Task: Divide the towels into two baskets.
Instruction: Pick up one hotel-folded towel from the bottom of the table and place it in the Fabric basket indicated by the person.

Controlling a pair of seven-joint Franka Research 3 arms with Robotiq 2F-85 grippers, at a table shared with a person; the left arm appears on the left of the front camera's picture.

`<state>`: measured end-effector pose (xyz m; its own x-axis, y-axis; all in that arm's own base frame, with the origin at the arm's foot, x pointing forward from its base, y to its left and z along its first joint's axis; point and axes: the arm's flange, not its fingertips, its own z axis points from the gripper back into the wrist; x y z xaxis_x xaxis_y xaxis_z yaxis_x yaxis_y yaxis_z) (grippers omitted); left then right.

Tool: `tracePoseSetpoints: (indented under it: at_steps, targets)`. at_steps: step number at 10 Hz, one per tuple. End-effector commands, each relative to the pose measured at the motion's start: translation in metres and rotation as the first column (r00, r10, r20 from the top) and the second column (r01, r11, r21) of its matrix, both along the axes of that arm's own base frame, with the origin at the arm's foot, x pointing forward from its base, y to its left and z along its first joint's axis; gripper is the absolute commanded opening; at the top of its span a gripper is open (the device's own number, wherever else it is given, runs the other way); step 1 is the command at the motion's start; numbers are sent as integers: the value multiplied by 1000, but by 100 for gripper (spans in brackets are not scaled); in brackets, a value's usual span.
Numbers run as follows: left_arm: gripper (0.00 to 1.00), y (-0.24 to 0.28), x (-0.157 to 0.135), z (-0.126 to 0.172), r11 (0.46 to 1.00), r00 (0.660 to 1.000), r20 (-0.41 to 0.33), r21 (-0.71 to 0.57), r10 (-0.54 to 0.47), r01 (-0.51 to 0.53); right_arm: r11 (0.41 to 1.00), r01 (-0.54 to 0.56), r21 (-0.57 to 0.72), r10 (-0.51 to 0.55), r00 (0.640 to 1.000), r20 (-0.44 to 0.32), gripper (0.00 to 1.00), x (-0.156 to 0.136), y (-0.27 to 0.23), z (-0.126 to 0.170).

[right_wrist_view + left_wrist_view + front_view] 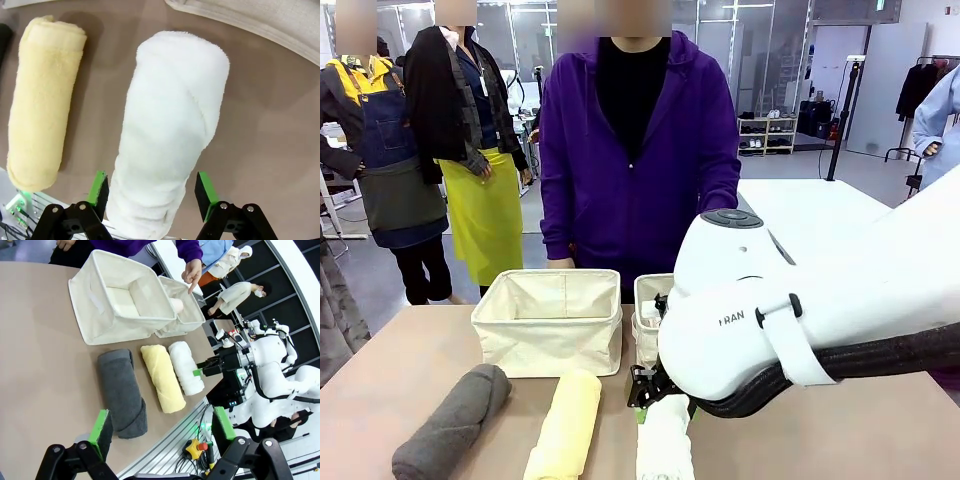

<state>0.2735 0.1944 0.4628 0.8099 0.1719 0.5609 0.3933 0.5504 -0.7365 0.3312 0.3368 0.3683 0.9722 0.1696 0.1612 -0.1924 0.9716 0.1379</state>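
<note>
Three rolled towels lie side by side on the table: dark grey [455, 425] [122, 392], pale yellow [565, 425] [160, 377] [42, 100] and white [665, 445] [186, 367] [170, 130]. Behind them stand two cream baskets, the left one [548, 325] [95, 315] empty. The right basket [648, 290] [192, 320] holds a pale pinkish roll [175, 304]. My right gripper [650, 395] [152, 192] [202, 371] is open, with its green pads on either side of the white towel's near end. My left gripper [161, 426] hangs open high above the table's near edge, holding nothing.
A person in a purple hoodie stands behind the baskets, one hand [192, 275] pointing a finger down at the right basket. My right arm's white body [750, 310] hides most of that basket. Bare tabletop [410, 360] lies left of the towels.
</note>
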Motion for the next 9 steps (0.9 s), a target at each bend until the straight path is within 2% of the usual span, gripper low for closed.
tracePoseSetpoints:
  at_steps: [1,3,9]
  targets:
    - [100,3,-1,2,1000,999,31,-18,-8,9,997,72,-27,-71,997,17,88,3,22,-8]
    - [100,3,-1,2,1000,999,31,-18,-8,9,991,130,-37,-130,991,5,88,10,22,-18]
    - [100,3,-1,2,1000,999,31,-18,-8,9,986,151,-66,-154,987,-38,88,22,23,-45]
